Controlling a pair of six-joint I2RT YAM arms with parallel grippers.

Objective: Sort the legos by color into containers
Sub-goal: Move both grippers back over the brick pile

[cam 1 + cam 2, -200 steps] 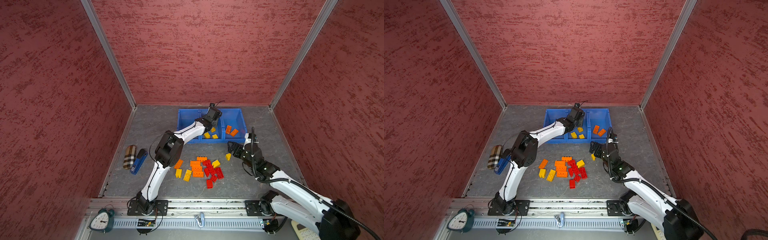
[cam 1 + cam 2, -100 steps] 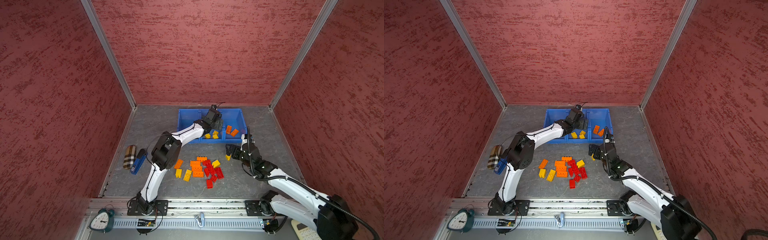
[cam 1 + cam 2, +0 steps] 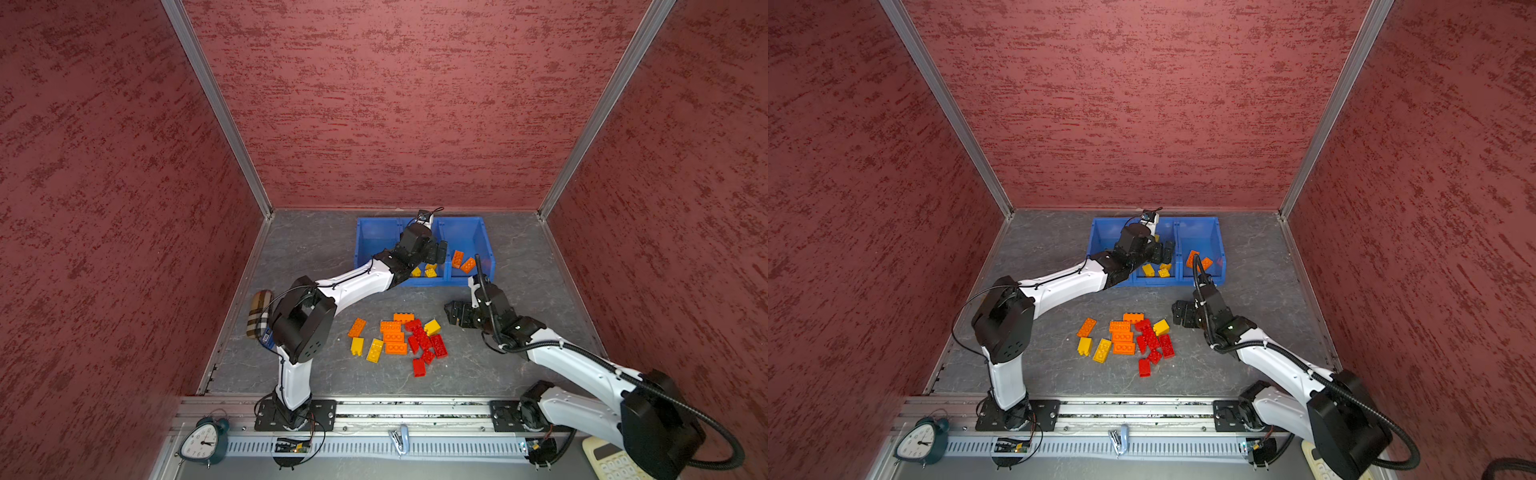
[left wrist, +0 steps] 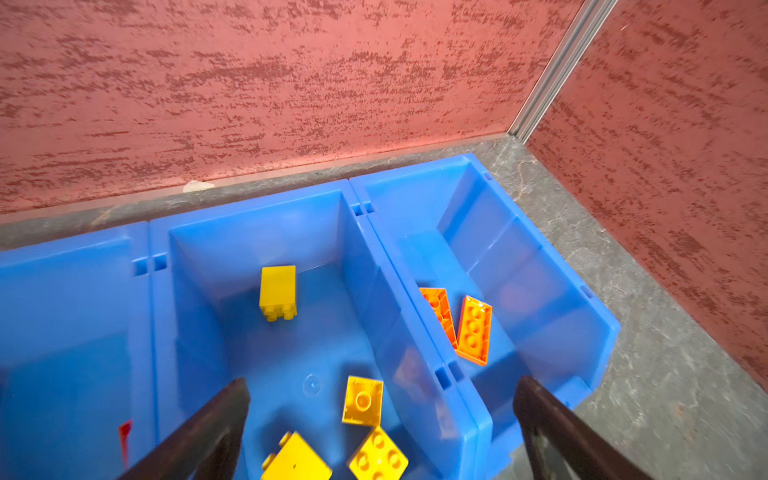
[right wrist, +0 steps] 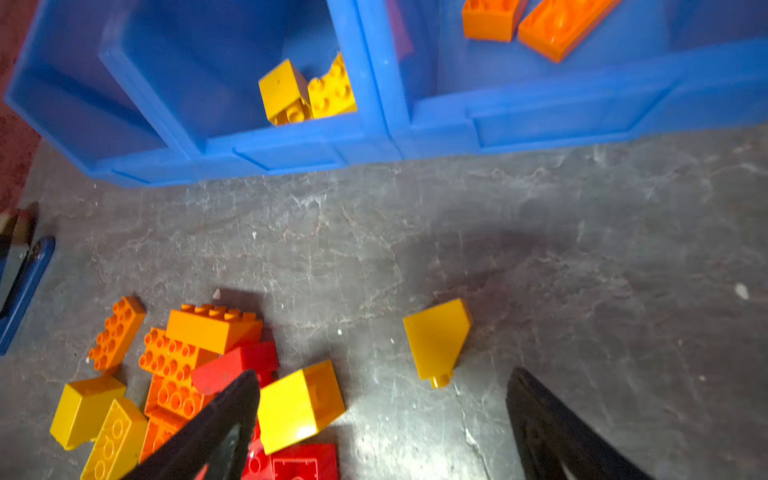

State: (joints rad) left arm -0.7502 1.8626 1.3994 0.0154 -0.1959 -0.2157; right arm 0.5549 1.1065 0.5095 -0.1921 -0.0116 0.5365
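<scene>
Black right jaws stand apart and empty, low over the desk. A lone yellow brick lies on its side just ahead of them, touching neither tip. Beside one tip sits a square yellow brick at the edge of the pile of legos, where red, orange and yellow pieces touch and overlap. Beyond the pile stand the containers, joined in a row. The left jaws hang wide apart and empty over the middle one, which holds yellow bricks. Orange bricks lie in the end bin beside it.

These pieces look like hard, glossy plastic: probably light, stiff and not fragile, with no give under a pinch. The smooth walls could slip or squirt out if caught on a corner. The surest hold is likely across two flat opposite sides, centred, with the jaws square to the faces and clear of the studded end. The lone brick has free desk on both flanks, so it looks easier to take than anything in the crowded pile.
</scene>
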